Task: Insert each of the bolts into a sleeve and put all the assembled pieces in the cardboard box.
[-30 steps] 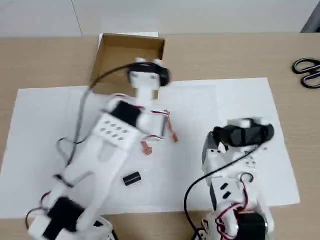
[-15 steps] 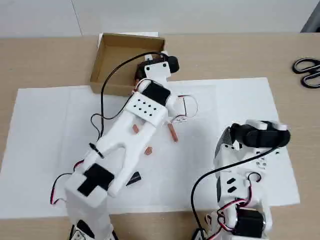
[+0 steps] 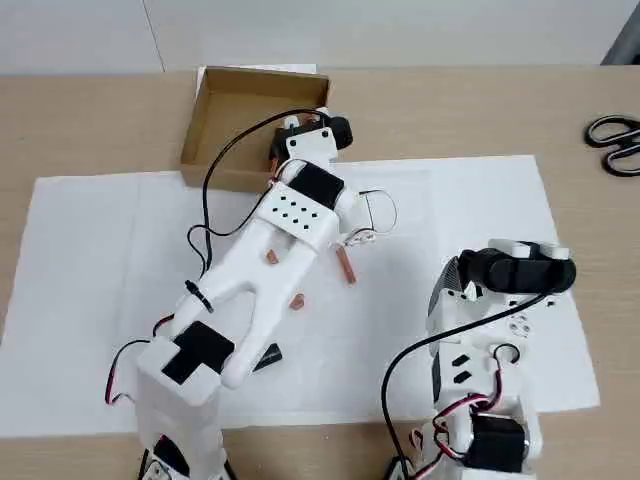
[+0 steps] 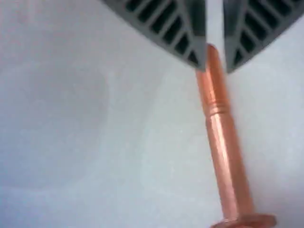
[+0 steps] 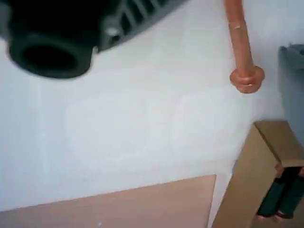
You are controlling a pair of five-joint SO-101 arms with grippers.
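White paper [image 3: 90,260] spreads under everything we work on, with the cardboard box [image 3: 250,110] at its far edge. We count at least two dark assembled pieces [image 5: 280,197] in the box, copper ends showing, so we judge the job partly done.

Our right claw [image 3: 441,292] hangs over the paper with a black sleeve [image 5: 50,47] right against it. We cannot tell whether it grips that sleeve. Our left claw [image 4: 214,70] has its jaws drawn almost together over the plain end of the bolt [image 4: 222,147], and we judge the bolt still lying on the paper.

Left to do, by our reckoning, are three loose things. A spare sleeve [image 3: 265,356] lies on the sheet, a second bolt [image 3: 345,266] lies bare, and the third is the bolt under our left claw.

That bolt's long axis runs straight out from beneath the left claw's tips, in line with the claw. Its flanged head is at the far end and points away from the claw, with paper behind it. It has no sleeve on it yet.
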